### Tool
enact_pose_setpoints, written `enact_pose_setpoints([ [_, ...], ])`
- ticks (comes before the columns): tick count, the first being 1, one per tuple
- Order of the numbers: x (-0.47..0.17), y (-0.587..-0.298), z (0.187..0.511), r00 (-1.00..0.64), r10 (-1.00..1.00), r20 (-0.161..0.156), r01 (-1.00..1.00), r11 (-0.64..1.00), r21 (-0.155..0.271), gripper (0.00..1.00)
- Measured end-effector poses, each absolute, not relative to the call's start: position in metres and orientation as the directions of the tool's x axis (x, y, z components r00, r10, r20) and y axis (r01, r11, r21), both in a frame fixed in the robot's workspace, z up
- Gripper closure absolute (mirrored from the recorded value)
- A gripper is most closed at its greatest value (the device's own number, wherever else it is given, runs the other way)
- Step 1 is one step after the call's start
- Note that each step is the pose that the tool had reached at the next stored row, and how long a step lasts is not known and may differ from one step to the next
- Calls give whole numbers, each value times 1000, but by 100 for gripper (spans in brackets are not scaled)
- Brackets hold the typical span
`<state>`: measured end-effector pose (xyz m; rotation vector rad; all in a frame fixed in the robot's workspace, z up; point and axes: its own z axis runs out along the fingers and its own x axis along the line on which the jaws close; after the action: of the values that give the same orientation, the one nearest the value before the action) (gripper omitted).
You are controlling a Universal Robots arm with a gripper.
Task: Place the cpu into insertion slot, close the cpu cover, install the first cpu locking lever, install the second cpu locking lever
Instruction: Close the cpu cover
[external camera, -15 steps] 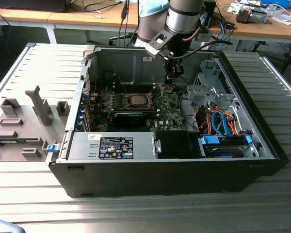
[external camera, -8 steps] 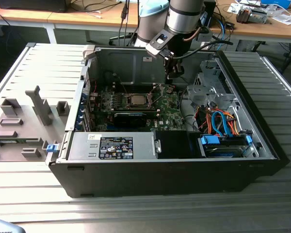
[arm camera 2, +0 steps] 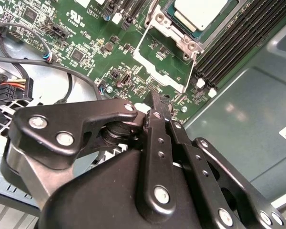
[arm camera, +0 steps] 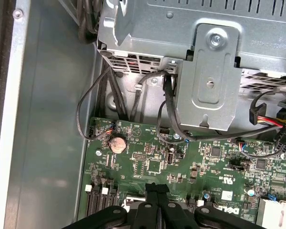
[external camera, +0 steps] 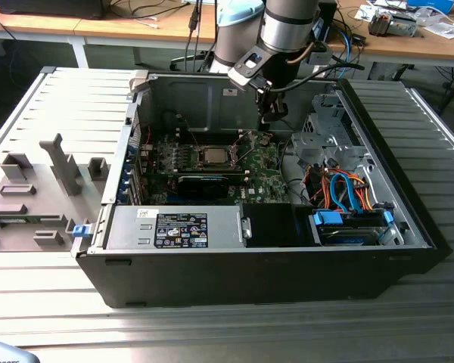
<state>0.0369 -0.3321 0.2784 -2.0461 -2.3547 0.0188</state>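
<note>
Gripper (arm camera 2: 158, 101) is matte black metal, its two slim fingers pinched together with nothing between them, hovering over the green motherboard (arm camera: 143, 143). One cpu (arm camera 2: 200, 10), a flat square with a dull silvery face, sits in the insertion slot (arm camera 2: 164, 24). One cpu cover (arm camera 2: 157, 70), a thin shiny frame with a cut-out window, is flipped open right beside it.

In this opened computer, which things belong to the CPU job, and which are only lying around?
For the job: cpu, in the insertion slot; cpu cover, open; gripper, above the motherboard.
Just around: coin battery; blue and orange cables; power supply; long black card.
</note>
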Motion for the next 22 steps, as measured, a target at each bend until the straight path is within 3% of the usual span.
enact_pose_setpoints([
  [22, 40, -332, 276, -139, 990, 9, 990, 140, -24, 89],
])
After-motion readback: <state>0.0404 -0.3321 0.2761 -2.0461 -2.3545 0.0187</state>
